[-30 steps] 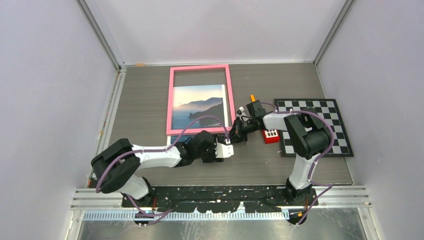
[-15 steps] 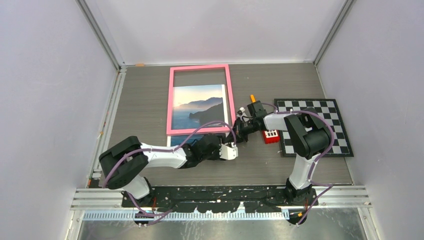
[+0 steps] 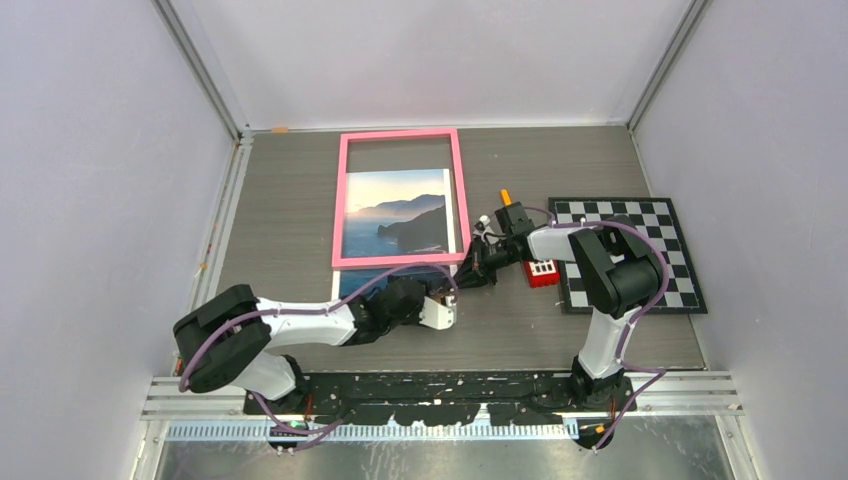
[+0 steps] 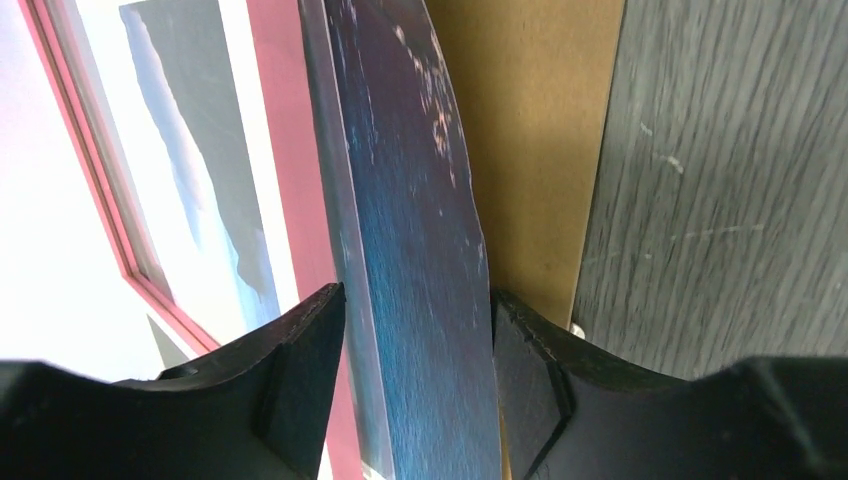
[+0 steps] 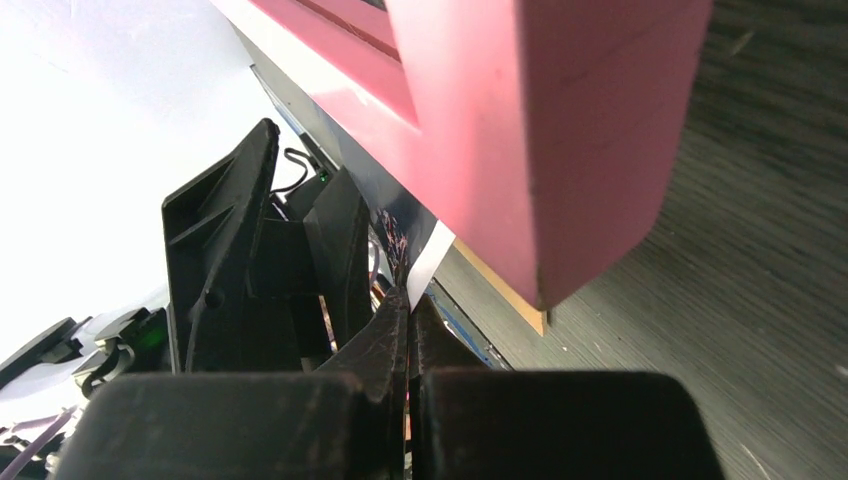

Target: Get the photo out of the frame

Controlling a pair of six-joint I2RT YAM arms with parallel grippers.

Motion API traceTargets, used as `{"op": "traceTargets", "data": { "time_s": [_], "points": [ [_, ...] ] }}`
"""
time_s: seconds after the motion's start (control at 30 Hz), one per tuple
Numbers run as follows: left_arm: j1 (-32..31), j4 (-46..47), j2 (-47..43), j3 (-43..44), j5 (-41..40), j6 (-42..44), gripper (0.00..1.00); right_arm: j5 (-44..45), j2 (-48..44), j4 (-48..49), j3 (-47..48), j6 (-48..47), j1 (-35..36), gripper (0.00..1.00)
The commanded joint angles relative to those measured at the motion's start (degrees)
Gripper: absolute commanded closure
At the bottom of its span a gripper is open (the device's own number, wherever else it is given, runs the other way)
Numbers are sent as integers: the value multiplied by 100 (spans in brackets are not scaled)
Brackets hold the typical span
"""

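The pink frame (image 3: 400, 135) lies flat in the middle of the table. The seacoast photo (image 3: 395, 215) shows inside it and sticks out past its near edge. My right gripper (image 3: 468, 272) is at the frame's near right corner. In the right wrist view its fingers (image 5: 408, 295) are shut on the photo's white corner (image 5: 425, 262), below the pink corner (image 5: 560, 130). My left gripper (image 3: 442, 298) is at the near edge. Its jaws (image 4: 415, 295) stand apart on either side of the photo's blue edge (image 4: 400, 180), beside the brown back panel (image 4: 530, 120).
A black-and-white checkerboard (image 3: 625, 255) lies at the right, under the right arm. A small red block (image 3: 542, 272) sits at its near left corner. Grey walls close in the table on the left, back and right.
The left arm has turned and its gripper has shifted slightly left along the frame's near edge. Its jaws have narrowed a little. The right gripper has stayed put.
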Motion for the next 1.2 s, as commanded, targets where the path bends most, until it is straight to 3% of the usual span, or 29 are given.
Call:
{"op": "traceTargets", "data": {
  "time_s": [0.0, 0.23, 0.33, 0.5, 0.63, 0.7, 0.97, 1.17],
  "points": [
    [62, -352, -210, -310, -246, 91, 44, -166, -112, -27, 29, -120, -48, 99],
    [297, -349, -180, -226, -185, 31, 54, -159, -95, -60, 34, -151, -44, 99],
    [308, -590, -206, -64, -24, -78, 69, -178, -92, -64, 53, -155, -49, 99],
    [302, -1248, -332, 292, 159, -259, 100, -67, -259, -444, 129, -444, -44, 71],
    [305, -2064, -558, 649, 374, -454, 100, 116, -538, -998, 237, -867, -119, 51],
    [301, -2559, -685, 816, 603, -554, 100, 173, -564, -1374, 352, -1132, -226, 48],
    [301, -4520, -1238, 1528, 1580, -729, 100, 272, -405, -3450, 1204, -2889, -555, 50],
    [301, -5915, -1520, 2274, 2277, -623, 100, 598, -722, -3723, 1396, -3249, -721, 49]
  ]
}}
